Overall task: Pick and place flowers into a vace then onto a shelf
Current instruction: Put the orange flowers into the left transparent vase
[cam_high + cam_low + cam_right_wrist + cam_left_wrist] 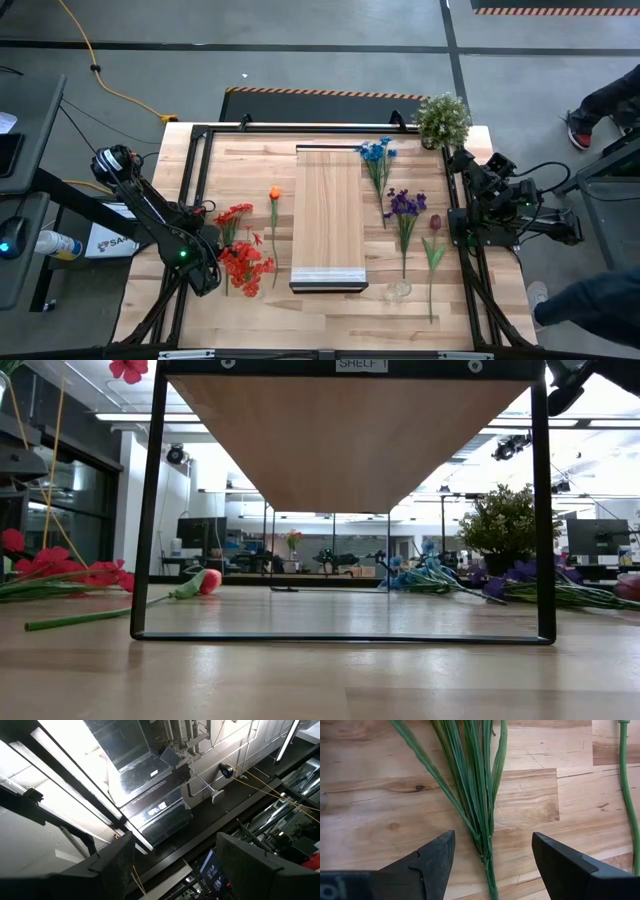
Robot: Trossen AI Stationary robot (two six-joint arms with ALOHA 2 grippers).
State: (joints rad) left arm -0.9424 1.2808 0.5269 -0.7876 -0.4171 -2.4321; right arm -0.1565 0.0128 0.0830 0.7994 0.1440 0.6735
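I am at the very first step: picking a flower. My left tool [490, 865] hangs low over the near-left part of the worktop [320, 310], fingers apart and holding nothing, straddling the bundled green stems of the red flowers [240, 262]. In the left wrist view the stems gather into one stalk that runs right between my two fingers, so the line-up looks good. The next move, as I judge it, calls for a short drop until the fingertips flank the stalk, then a close on the gathered part, not on the loose strands higher up, which would splay.

The red bunch lies flat, just left of the shelf [328, 215]. From above, the red heads hide how its stems run. The orange flower [274, 195] lies beside it, head toward the far edge, stem toward me.

Right of the shelf lie the blue flowers [376, 152], purple flowers [405, 204] and the dark-red flower [435, 223], all lengthwise front to back, heads far. The vase [398, 290] stands near the shelf's front right corner, still empty.

My right tool [172, 862] waits at the right edge, fingers apart, empty, pointing up at the ceiling.
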